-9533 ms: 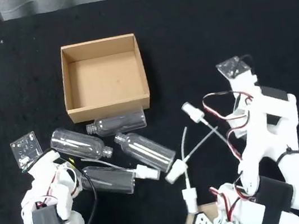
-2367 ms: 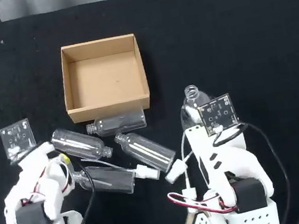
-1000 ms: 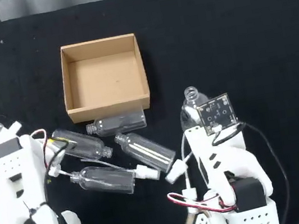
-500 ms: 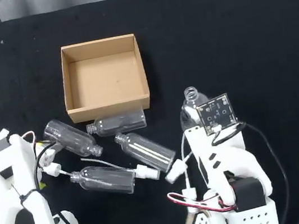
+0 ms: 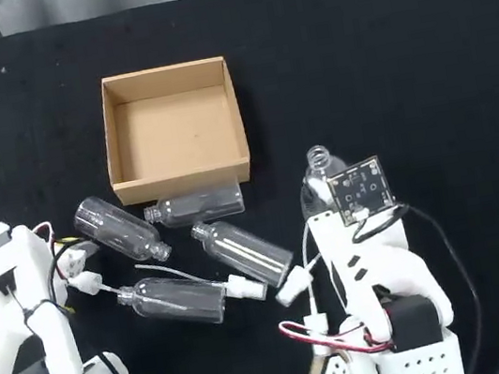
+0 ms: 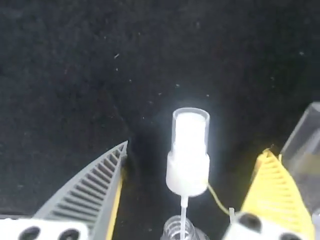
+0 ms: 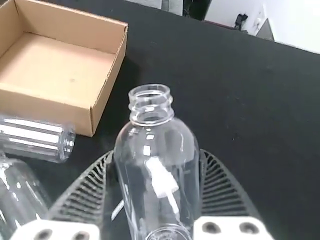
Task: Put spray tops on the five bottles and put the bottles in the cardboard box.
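A white spray top (image 6: 189,150) lies between the spread fingers of my left gripper (image 6: 195,149), with gaps on both sides. Its thin tube runs into the neck of a lying clear bottle (image 5: 172,300). In the high view this gripper (image 5: 75,273) is at the table's left. My right gripper (image 7: 155,155) is shut on an upright, uncapped clear bottle (image 7: 155,165), which stands right of the cardboard box (image 5: 109,133). Three more clear bottles (image 5: 121,228) (image 5: 197,205) (image 5: 241,251) lie in front of the box.
Loose spray tops (image 5: 294,285) (image 5: 315,325) with long tubes lie between the two arms' bases. One more top (image 5: 247,289) sits at the far end of the bottle that the tube enters. The box (image 7: 60,70) has nothing in it. Black cloth covers the table.
My left arm has swung out left and come down over the spray top. The leftmost lying bottle has shifted slightly up and left. The right arm has swung in left, and its bottle has come into view.
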Robot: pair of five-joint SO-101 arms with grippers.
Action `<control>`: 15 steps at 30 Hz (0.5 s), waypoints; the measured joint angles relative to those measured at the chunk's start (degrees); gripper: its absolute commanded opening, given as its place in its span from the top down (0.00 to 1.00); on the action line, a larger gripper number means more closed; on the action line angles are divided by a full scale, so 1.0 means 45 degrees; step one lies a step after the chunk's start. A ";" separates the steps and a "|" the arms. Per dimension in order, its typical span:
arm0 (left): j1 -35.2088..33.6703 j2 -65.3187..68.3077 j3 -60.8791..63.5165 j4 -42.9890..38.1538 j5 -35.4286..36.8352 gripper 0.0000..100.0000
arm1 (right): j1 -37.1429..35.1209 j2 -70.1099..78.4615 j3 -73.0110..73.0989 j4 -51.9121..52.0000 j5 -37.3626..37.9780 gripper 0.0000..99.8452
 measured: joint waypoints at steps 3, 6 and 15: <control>-0.0059 0.0410 0.0000 -0.0332 0.0000 0.63 | -0.0606 0.0000 0.0000 0.0000 0.0020 0.91; -0.0059 0.0488 -0.0098 -0.0430 0.0000 0.63 | -0.0918 0.0000 0.0059 0.0000 0.0000 0.91; -0.0078 0.0684 -0.0332 -0.0449 0.0000 0.63 | -0.1016 0.0000 0.0176 0.0000 0.0000 0.91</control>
